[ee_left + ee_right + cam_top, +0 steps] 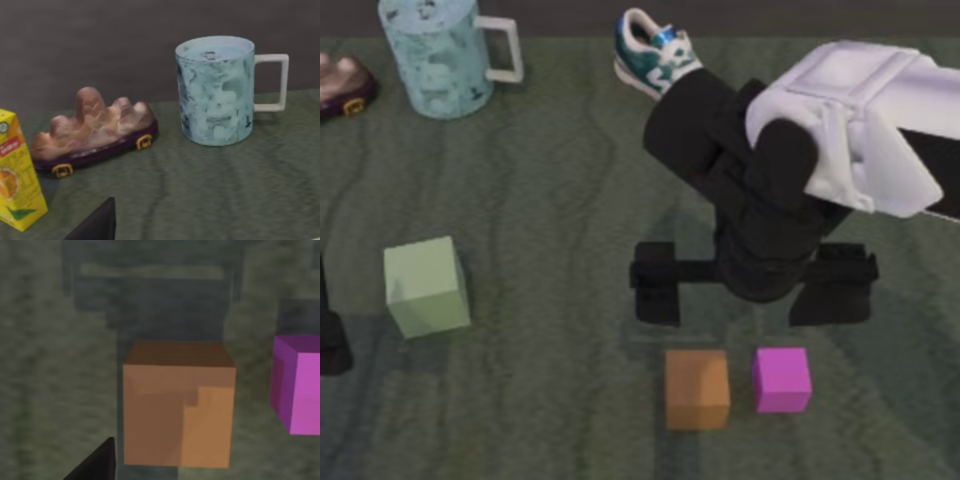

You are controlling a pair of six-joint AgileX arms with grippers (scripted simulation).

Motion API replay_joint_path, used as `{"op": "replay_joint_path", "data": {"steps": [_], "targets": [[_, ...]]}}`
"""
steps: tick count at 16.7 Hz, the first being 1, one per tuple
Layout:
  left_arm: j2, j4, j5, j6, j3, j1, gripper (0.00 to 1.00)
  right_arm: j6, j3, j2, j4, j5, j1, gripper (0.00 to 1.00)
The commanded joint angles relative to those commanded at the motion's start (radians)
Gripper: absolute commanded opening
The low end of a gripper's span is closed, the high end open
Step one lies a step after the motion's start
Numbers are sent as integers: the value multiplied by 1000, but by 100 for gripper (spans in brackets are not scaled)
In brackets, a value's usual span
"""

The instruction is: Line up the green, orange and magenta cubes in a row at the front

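Note:
The large pale green cube sits alone on the left side of the table. At the front, the orange cube and the smaller magenta cube stand side by side with a small gap. My right gripper hovers just behind that pair, open, its fingers spread wide and holding nothing. The right wrist view looks down on the orange cube, with the magenta cube at the picture's edge and one dark fingertip beside the orange one. My left gripper is parked at the table's left edge, open and empty.
A light blue mug stands at the back left, a teal sneaker at the back middle. A brown rock-like ornament on a purple base and a yellow juice carton lie near the mug.

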Motion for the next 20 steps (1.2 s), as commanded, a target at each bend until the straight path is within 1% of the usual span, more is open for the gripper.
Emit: {"op": "replay_joint_path", "data": {"steps": [3, 6, 8, 10, 12, 14, 16, 20], "targets": [[183, -116, 0, 119, 153, -21, 100, -99, -151, -217, 102, 47, -87, 100], [440, -261, -1, 266, 337, -45, 100, -221, -356, -504, 233, 86, -201, 100], [640, -371, -3, 375, 471, -63, 100, -310, -514, -716, 331, 103, -286, 100], [833, -479, -4, 482, 601, -82, 100, -401, -681, -927, 435, 109, -375, 100], [1023, -589, -5, 590, 732, -101, 100, -488, -845, -1124, 541, 105, -462, 100], [1187, -690, -6, 690, 853, -120, 100, -568, -995, -1301, 646, 90, -541, 100], [1339, -784, -6, 784, 970, -137, 100, -636, -1125, -1449, 747, 66, -611, 100], [1589, -929, -6, 934, 1164, -164, 100, -734, -1316, -1655, 928, -1, -717, 100]]}}
